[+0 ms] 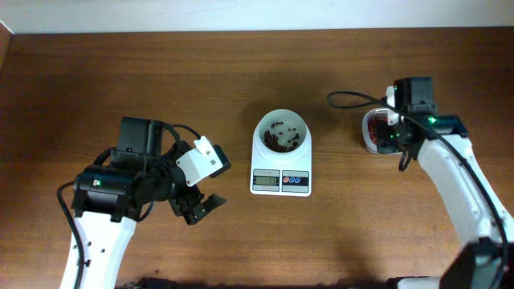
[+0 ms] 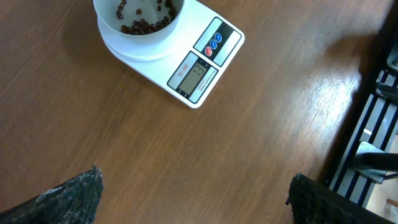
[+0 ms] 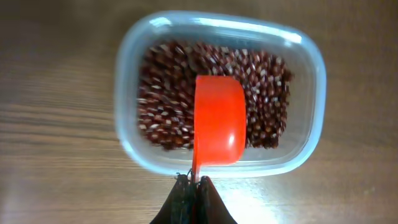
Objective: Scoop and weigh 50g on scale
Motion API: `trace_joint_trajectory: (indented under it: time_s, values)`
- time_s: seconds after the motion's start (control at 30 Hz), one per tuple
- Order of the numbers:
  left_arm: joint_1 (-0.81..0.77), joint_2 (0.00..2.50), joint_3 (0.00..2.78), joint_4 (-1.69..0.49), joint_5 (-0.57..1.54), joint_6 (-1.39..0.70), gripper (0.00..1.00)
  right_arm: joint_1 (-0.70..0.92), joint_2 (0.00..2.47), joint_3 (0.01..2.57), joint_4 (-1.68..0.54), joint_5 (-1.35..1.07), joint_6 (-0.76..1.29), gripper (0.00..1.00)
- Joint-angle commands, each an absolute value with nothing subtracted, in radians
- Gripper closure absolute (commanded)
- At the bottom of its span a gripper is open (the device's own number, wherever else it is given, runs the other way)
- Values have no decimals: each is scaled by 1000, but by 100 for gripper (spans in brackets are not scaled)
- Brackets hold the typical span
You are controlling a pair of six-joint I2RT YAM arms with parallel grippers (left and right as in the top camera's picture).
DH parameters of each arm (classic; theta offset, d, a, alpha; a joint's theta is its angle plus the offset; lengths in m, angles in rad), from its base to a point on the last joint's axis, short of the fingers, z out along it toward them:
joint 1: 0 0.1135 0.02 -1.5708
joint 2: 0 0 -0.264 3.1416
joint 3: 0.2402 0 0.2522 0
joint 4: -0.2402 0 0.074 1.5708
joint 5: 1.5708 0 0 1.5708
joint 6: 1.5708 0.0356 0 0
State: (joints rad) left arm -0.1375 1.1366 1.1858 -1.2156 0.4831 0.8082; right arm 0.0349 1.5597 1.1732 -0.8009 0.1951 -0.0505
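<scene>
While your right gripper [image 3: 194,186], clamped on the red scoop [image 3: 219,124] over the bean tub [image 3: 314,62], and spread-wide left gripper [image 1: 202,207] flank the centre-table scale [image 1: 280,181], a heaped or tilted carry could spill beans or overshoot the target.

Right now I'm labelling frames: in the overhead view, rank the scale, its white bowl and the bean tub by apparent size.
1. scale, whole body
2. white bowl
3. bean tub, as far as it shows; the right arm hides part of it, so bowl versus tub is unsure.
</scene>
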Motion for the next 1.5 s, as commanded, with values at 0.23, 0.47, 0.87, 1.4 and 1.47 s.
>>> trace_joint_trajectory:
  time_s: [0.23,0.47,0.87,1.4,1.47]
  values:
    - [-133,1128,1207,-1217,501,825,1,30,1692,1179,-773,353,26,96]
    - [-133,1128,1207,-1217,501,825,1,30,1691,1179,-738,227,43,96]
    - [-133,1128,1207,-1217,501,825,1,1,1691,1179,-738,39,122,96]
    - [-133,1128,1207,-1217,501,825,1,-238,1691,1179,-752,-303,121,96]
    - [-133,1128,1207,-1217,501,825,1,-257,1691,1179,-754,-319,121,96]
